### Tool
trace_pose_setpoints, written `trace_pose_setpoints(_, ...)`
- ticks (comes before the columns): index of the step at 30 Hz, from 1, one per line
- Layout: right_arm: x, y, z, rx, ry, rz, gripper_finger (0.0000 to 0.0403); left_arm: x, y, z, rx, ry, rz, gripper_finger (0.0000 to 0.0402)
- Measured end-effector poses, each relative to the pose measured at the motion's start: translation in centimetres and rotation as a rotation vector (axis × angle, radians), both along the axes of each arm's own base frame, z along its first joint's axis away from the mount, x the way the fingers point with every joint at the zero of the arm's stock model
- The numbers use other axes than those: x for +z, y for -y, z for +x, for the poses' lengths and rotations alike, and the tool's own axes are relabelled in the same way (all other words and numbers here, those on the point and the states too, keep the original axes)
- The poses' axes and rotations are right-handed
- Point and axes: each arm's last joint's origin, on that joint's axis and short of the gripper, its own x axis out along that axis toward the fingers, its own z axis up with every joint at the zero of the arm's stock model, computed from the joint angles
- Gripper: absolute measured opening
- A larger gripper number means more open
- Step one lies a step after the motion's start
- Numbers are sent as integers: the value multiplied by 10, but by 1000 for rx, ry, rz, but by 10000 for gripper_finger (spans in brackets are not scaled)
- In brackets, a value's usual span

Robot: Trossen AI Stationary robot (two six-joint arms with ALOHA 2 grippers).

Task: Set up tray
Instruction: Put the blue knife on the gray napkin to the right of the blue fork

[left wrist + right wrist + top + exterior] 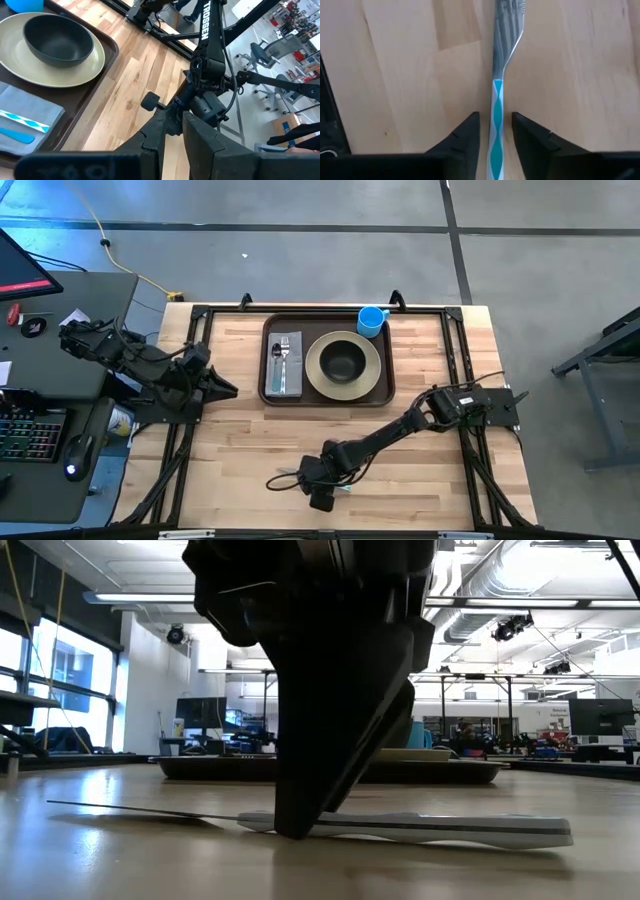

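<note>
A knife (pixel 285 478) with a blue-and-white handle (pixel 497 115) lies flat on the wood near the table's near edge. My right gripper (pixel 320 492) points down over it, open. Its fingers (pixel 472 132) stand on either side of the handle just behind the blade, with a thin gap on each side. In the low view its fingertip (pixel 295 825) reaches table level at the knife (pixel 450 828). The dark brown tray (pixel 300 398) rests at the far middle. My left gripper (pixel 230 389) waits left of the tray, its fingers (pixel 155 132) a narrow gap apart.
The tray holds a grey napkin (pixel 290 340) with a fork and spoon on it, a beige plate (pixel 315 365) carrying a dark bowl (pixel 343 360), and a blue cup (pixel 371 320) at its far right corner. Bare wood lies between tray and knife. A desk with a keyboard stands left of the table.
</note>
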Motion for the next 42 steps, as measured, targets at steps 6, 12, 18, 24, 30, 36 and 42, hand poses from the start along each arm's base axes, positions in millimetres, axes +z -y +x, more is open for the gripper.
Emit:
trace_pose_setpoints(6,-2,0,0,-1,-8,-4,39,-1,0,0,2,-9,0,101)
trace_pose_setpoints(12,-2,7,3,-80,-13,7,19,-1,0,0,2,-8,0,101)
trace_pose_setpoints(18,13,28,15,-208,45,35,10,-1,0,0,2,-6,-1,101)
trace_pose_setpoints(24,44,65,34,-410,184,147,15,1,-1,-2,9,3,-25,101)
trace_pose_setpoints(30,69,122,53,-698,348,229,8,2,-2,-5,12,16,-37,101)
trace_pose_setpoints(36,69,180,62,-902,400,223,13,2,-2,-5,12,18,-38,101)
trace_pose_setpoints(42,68,228,62,-986,411,192,7,2,-2,-6,-3,12,-61,101)
